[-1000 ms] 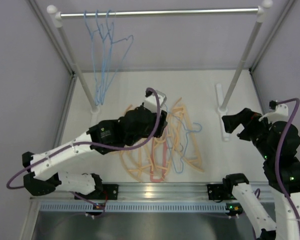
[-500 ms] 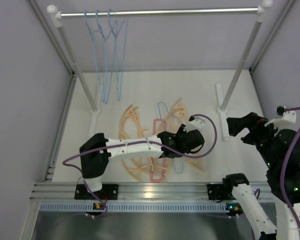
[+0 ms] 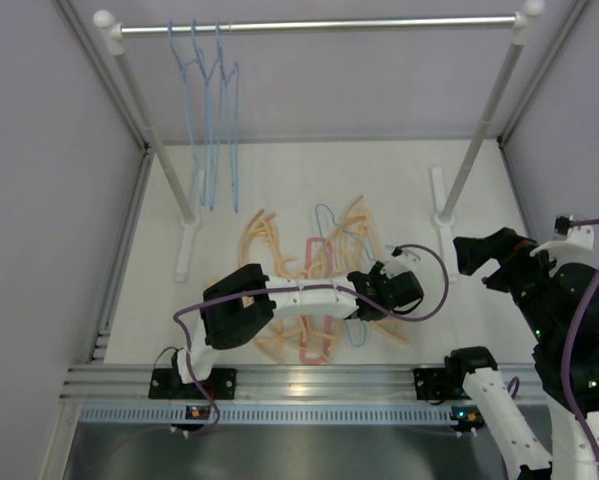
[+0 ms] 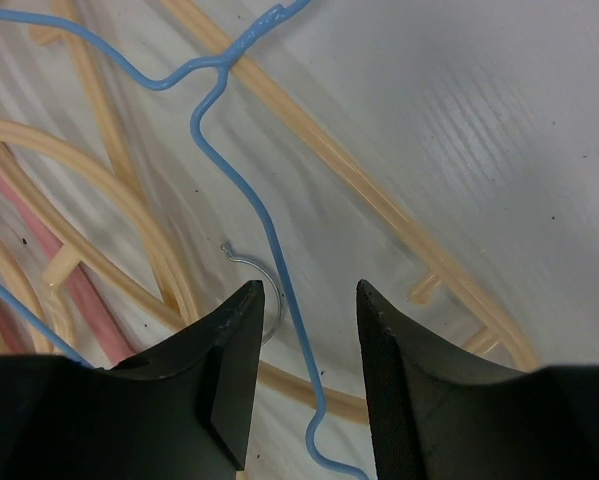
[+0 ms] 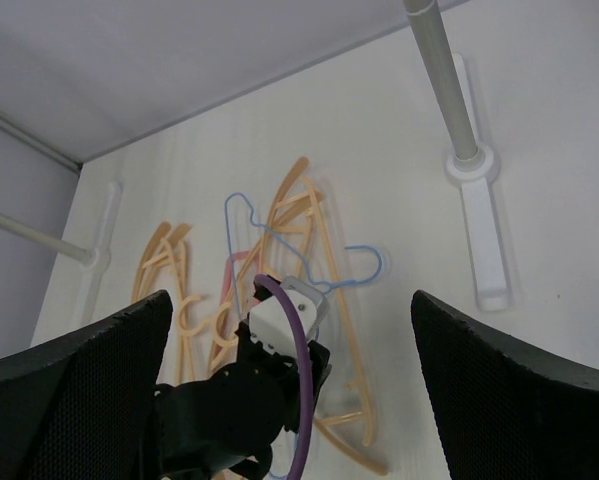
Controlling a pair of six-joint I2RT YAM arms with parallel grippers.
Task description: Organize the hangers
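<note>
Soft, even overhead light; faint shadows; slight motion blur.

Hung hangers (image 3: 211, 120) dangle at the left end of the rail (image 3: 379, 21). Before them, the hanger pile (image 3: 264, 235) sprawls on the table (image 3: 154, 310), with the left gripper (image 4: 304, 320) straddling one wire hanger (image 4: 241, 190).

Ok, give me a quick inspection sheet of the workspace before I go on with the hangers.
Surface: white table.
Job's things: hung blue hangers on the rail; peach hangers, pink hanger and loose blue hanger piled on the table.
Clutter: nothing seen.
Grippers: left gripper open, low over the pile, loose blue wire between its fingers; right gripper open, empty, raised at right.
Cables: purple cable loops off the left wrist above the pile's edge.
Surroundings: rail posts, grey walls.
</note>
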